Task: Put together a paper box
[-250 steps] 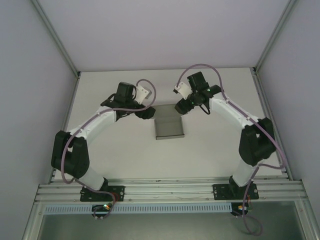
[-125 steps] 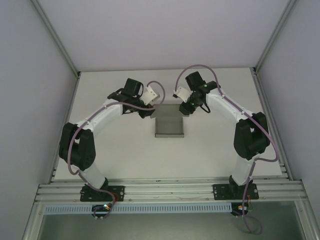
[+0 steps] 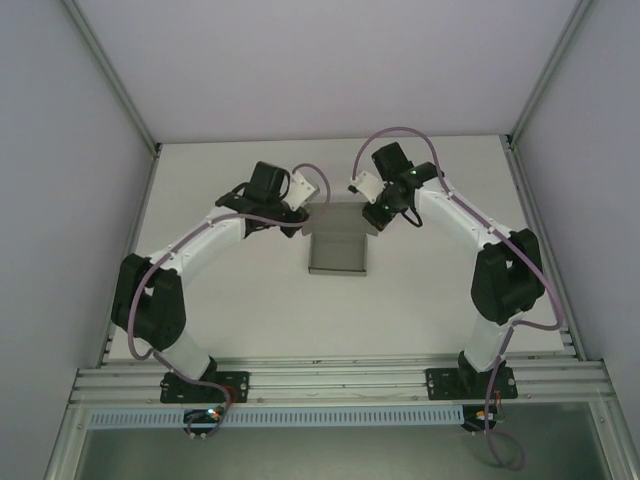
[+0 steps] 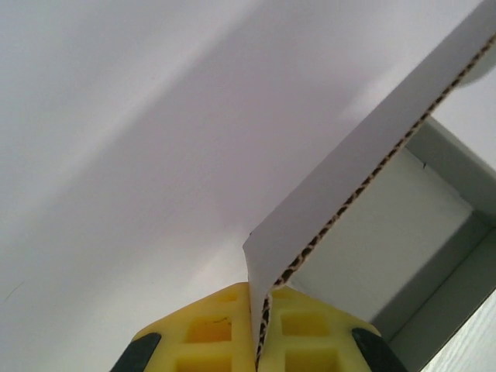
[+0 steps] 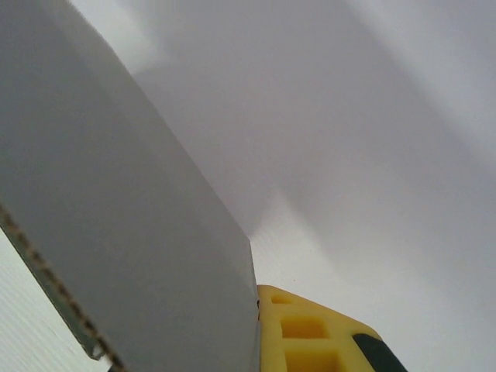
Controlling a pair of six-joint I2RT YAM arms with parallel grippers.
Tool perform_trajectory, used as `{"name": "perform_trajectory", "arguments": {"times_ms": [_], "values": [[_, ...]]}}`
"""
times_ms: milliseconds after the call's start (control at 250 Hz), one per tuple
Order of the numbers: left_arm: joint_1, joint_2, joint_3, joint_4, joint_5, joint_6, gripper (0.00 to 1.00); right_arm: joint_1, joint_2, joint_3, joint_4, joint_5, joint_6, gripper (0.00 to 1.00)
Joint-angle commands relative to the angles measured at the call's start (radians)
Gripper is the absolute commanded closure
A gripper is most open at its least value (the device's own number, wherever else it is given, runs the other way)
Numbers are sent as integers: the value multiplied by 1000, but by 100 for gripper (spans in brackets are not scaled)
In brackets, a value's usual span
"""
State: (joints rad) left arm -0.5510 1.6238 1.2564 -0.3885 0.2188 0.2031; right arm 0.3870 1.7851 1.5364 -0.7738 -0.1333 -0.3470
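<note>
The paper box, grey cardboard, lies partly folded at the middle of the table with its far flap between the two grippers. My left gripper is at the flap's left corner. In the left wrist view its yellow fingers are shut on the flap's corrugated edge, and the box's inside shows to the right. My right gripper holds the flap's right corner. In the right wrist view one yellow finger presses against the grey flap, which hides the other finger.
White enclosure walls stand on the left, right and back of the table. An aluminium rail runs along the near edge by the arm bases. Bare tabletop lies in front of the box.
Both grippers have closed on the box's far flap. The left arm has shifted right toward the box; the right gripper has edged slightly outward.
</note>
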Motion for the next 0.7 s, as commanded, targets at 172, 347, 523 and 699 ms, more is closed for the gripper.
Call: {"name": "perform_trajectory", "arguments": {"times_ms": [172, 347, 523, 699], "values": [[-79, -7, -12, 144, -202, -499, 100, 51, -68, -79, 289, 109, 697, 100], [-83, -5, -56, 233, -240, -694, 100, 136, -79, -130, 428, 209, 872, 99], [-100, 6, -86, 289, -220, -745, 100, 163, -79, -175, 495, 285, 1023, 98], [-125, 18, -109, 247, -254, -734, 100, 188, -88, -217, 575, 350, 1119, 99]]}}
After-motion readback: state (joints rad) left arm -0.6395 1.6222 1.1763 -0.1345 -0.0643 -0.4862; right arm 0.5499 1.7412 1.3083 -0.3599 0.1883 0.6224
